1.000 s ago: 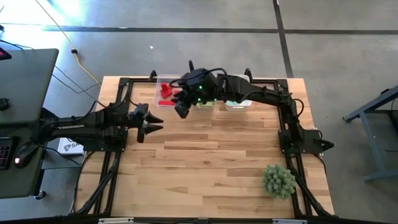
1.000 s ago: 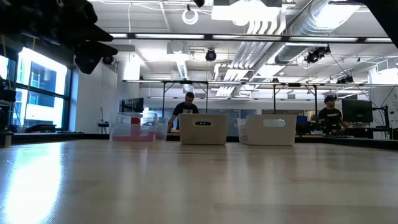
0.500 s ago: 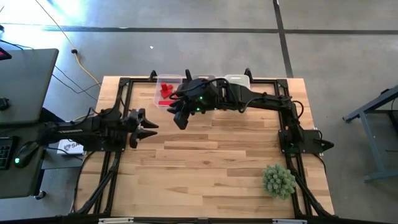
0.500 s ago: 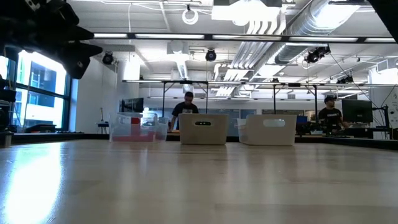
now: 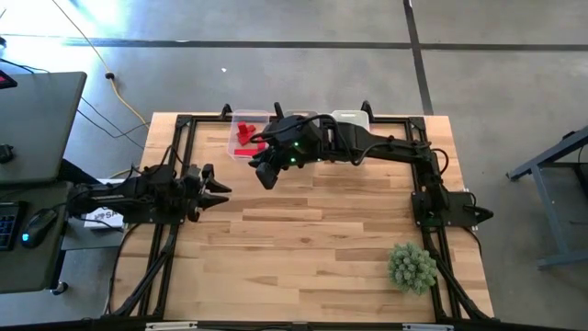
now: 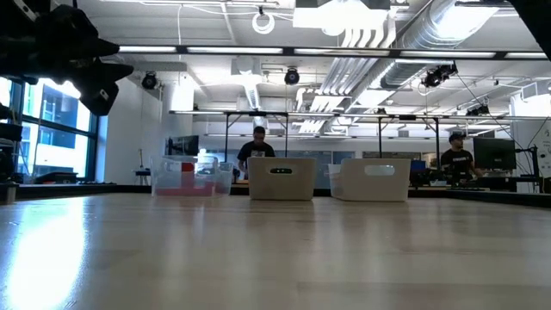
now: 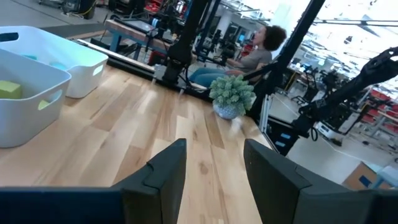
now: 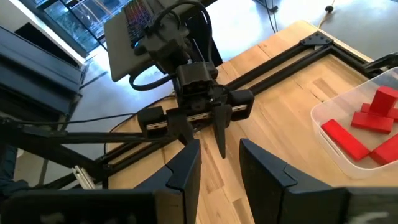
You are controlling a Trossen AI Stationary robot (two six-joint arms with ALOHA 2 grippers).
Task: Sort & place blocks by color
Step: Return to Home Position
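Bins: three in row at far edge of table; one clear bin, two white bins. At least four red blocks, all in clear bin. One yellow-green block seen. One fake plant. Two robot arms. Two persons in low view.

The left gripper has pulled back, farther from the bin of red blocks than a second ago, toward the bench edge. The right gripper has come off the row and hangs just beside that bin, but the arm still hides most of the middle bin.
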